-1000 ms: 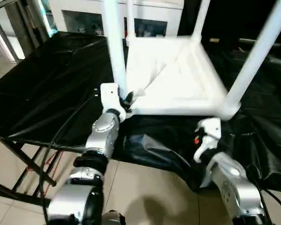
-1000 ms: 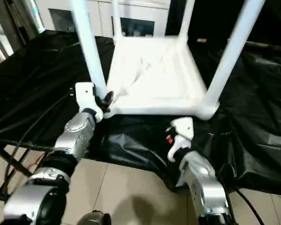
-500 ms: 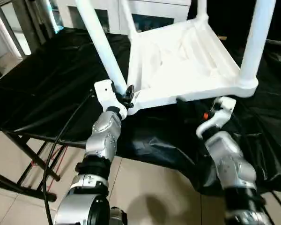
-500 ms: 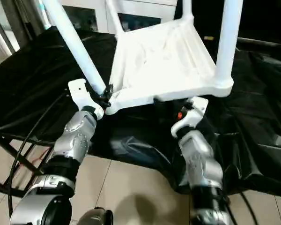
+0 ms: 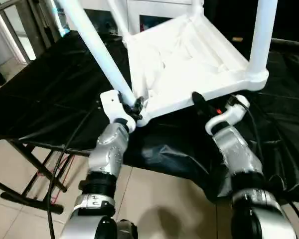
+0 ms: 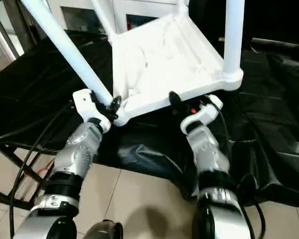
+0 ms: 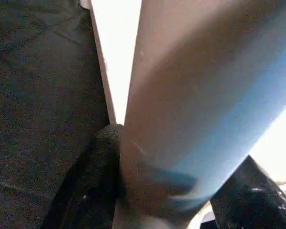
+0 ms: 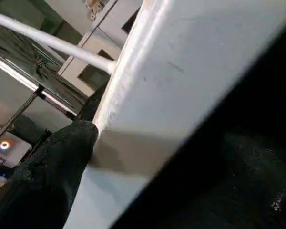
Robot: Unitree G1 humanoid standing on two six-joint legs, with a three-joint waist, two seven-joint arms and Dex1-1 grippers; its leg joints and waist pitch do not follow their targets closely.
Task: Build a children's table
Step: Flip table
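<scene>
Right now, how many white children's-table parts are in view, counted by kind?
tabletop: 1
legs: 4
Total: 5

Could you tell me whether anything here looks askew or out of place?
Yes: the upside-down tabletop sits tilted, its near right corner raised off the black cloth. The left gripper clamps a leg near its socket; the right gripper reaches under the near edge.
</scene>
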